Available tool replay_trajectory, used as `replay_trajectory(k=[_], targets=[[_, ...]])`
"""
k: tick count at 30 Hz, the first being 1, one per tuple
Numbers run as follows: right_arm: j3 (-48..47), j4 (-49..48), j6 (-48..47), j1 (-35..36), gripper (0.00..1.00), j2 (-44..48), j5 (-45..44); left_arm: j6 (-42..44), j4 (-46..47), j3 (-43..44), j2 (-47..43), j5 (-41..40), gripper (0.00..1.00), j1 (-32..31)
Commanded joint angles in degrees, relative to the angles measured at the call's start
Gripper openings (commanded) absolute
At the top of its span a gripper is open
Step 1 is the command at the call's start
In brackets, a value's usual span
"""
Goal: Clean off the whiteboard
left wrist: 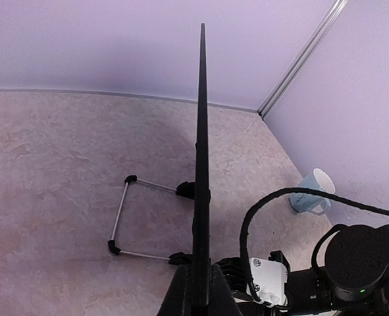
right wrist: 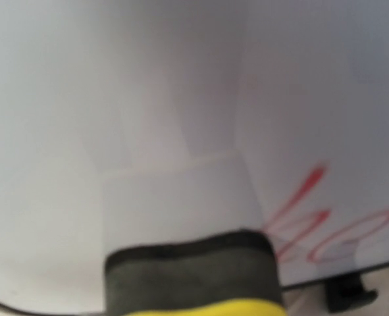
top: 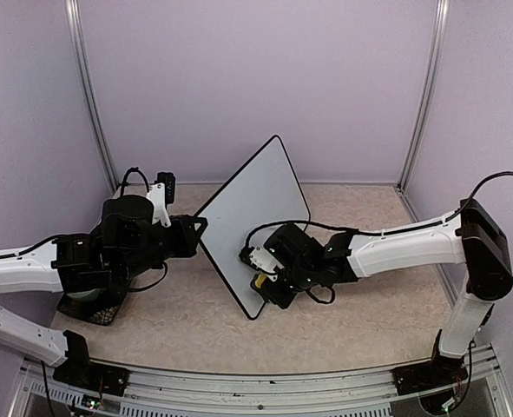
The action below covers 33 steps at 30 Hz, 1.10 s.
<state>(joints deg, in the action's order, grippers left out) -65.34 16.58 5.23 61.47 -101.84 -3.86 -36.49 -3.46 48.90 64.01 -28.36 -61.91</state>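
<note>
On the beige tabletop (top: 343, 321), standing on its lower edge and turned cornerwise between the 2 arms: the whiteboard (top: 254, 221), seen from the left wrist only as a thin black line. Steadied at its left side by the left gripper (top: 199, 228), fingers pressed together on the black frame. At the other face, the right gripper (top: 258, 280), fingers clamped on the yellow eraser sponge (right wrist: 193, 273), dark felt side laid against the white surface near the bottom edge. Step in hand, by judgement: wiping, with part of the job left, given the red writing (right wrist: 326, 224) just beside the sponge on its right. Next move, most likely: slide the sponge sideways over those marks, with flat pressure and a firm left hold so as not to tip the board. 2 containers: a black mesh basket at the left, behind the left arm, and a pale blue mug (left wrist: 312, 192) near the right wall, well apart from the board; nothing visible inside the mug from this angle.
</note>
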Motion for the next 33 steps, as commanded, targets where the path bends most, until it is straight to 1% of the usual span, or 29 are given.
replay_trajectory(k=[1,4,8,14,17,22,26,30,33], targets=[[-3.2,-5.9,-1.6,1.0,0.00,1.4,1.3,-2.2,1.4,0.7,-0.4,1.3,0.00,0.1],[-1.8,-5.9,-1.8,0.9,0.00,1.5,0.7,-2.1,1.4,0.2,-0.7,1.2,0.00,0.2],[0.9,-5.0,-0.7,0.6,0.00,-0.7,0.3,-2.1,1.7,-0.2,-0.7,1.6,0.00,0.6],[6.0,-5.9,0.9,0.7,0.00,-2.2,2.4,-2.1,2.1,-0.6,-0.7,2.2,0.00,1.1],[6.8,-6.1,1.2,0.7,0.00,-2.1,2.8,-2.1,2.3,-0.7,-0.8,2.5,0.00,1.3],[5.4,-6.2,0.9,0.9,0.00,-2.3,3.4,-2.3,2.8,-1.0,-0.7,2.9,0.00,1.4],[1.5,-5.9,-0.2,1.3,0.00,-2.0,2.5,-2.5,3.0,-1.3,-0.6,2.9,0.00,1.4],[-2.9,-6.5,-0.5,1.3,0.00,-0.8,-3.1,-2.7,3.0,-1.1,-0.4,3.1,0.00,1.4],[-5.4,-6.5,-1.0,0.6,0.00,0.1,-4.5,-2.6,2.7,-1.1,-0.6,3.0,0.00,1.4]])
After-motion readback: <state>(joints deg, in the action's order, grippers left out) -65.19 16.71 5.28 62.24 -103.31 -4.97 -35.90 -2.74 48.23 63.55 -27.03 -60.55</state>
